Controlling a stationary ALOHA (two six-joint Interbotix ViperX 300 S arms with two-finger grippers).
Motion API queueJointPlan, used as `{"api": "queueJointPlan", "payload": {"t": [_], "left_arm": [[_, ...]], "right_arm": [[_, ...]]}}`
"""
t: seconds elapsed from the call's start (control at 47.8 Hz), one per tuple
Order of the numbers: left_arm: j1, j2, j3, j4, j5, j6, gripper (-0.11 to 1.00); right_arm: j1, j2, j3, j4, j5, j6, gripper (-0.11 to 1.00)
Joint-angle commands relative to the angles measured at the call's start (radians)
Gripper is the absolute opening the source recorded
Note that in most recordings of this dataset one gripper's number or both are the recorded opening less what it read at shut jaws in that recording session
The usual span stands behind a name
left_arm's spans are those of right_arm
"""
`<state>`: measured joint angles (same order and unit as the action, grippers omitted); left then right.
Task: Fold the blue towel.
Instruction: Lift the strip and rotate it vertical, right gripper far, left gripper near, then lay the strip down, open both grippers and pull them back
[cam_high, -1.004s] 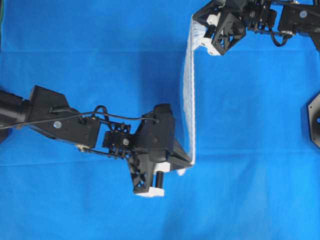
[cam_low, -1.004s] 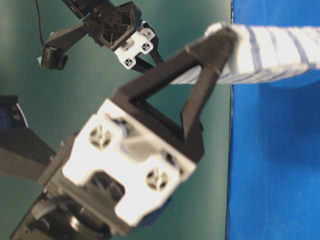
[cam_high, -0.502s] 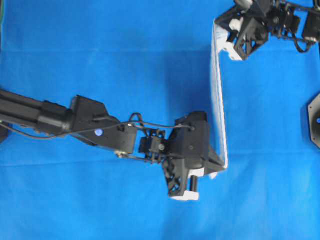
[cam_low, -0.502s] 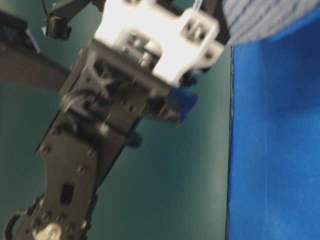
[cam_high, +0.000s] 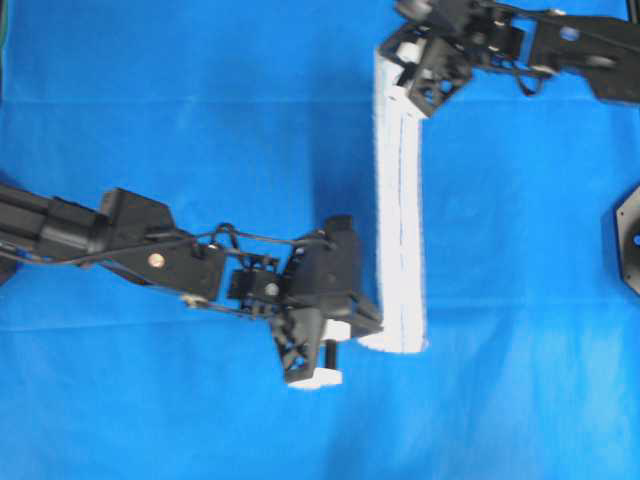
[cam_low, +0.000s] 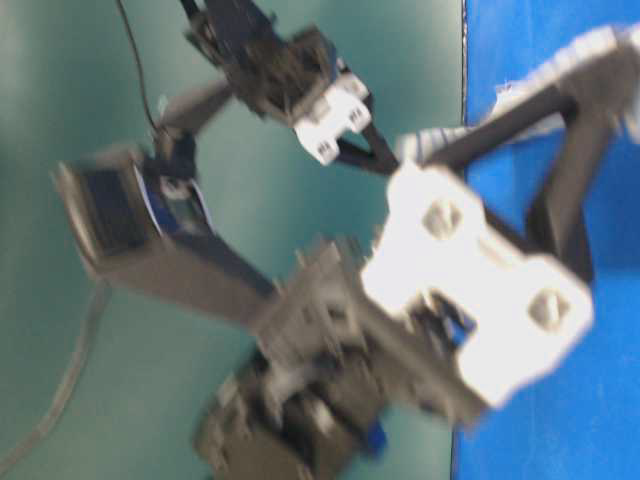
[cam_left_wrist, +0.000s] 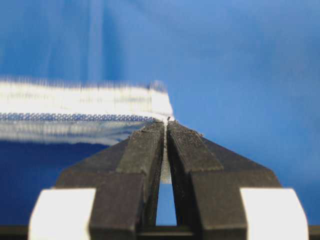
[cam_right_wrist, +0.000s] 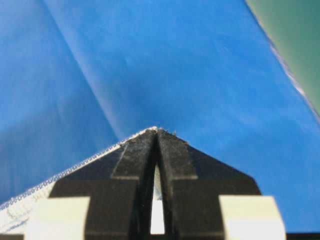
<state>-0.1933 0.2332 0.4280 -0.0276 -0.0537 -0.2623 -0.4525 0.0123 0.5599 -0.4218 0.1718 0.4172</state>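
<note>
1. The white, blue-striped towel (cam_high: 398, 200) stretches as a long narrow band between the two arms, above the blue table cloth (cam_high: 180, 120) on the bench.
2. Left tool (cam_left_wrist: 165, 131): jaws pressed together, pinching the towel's near corner.
3. Right tool (cam_right_wrist: 156, 134): jaws pressed together too, nipping the towel's far corner at the top of the overhead view.

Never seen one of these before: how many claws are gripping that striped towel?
2. The left gripper pinches the towel at its near end, the right gripper at its far end.
</note>
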Motion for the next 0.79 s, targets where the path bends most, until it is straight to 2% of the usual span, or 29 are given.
{"api": "queueJointPlan", "payload": {"t": [0.0,0.188,0.669,0.711,0.774], "left_arm": [[-0.015,-0.057,0.035,-0.002,-0.028,-0.031,0.01],[-0.023,-0.089,0.106,-0.002,-0.048,-0.08,0.01],[-0.012,-0.097,0.127,-0.002,-0.046,-0.081,0.02],[-0.012,-0.097,0.127,-0.002,-0.046,-0.081,0.05],[-0.012,-0.098,0.127,-0.002,-0.044,-0.083,0.16]], "right_arm": [[0.006,0.034,-0.071,-0.005,-0.009,-0.002,0.01],[0.018,0.081,-0.13,-0.005,-0.017,-0.003,0.01],[0.018,0.08,-0.127,-0.005,-0.009,-0.003,0.02],[0.02,0.078,-0.127,-0.005,-0.008,-0.003,0.02],[0.02,0.074,-0.127,-0.005,-0.006,-0.003,0.02]]}}
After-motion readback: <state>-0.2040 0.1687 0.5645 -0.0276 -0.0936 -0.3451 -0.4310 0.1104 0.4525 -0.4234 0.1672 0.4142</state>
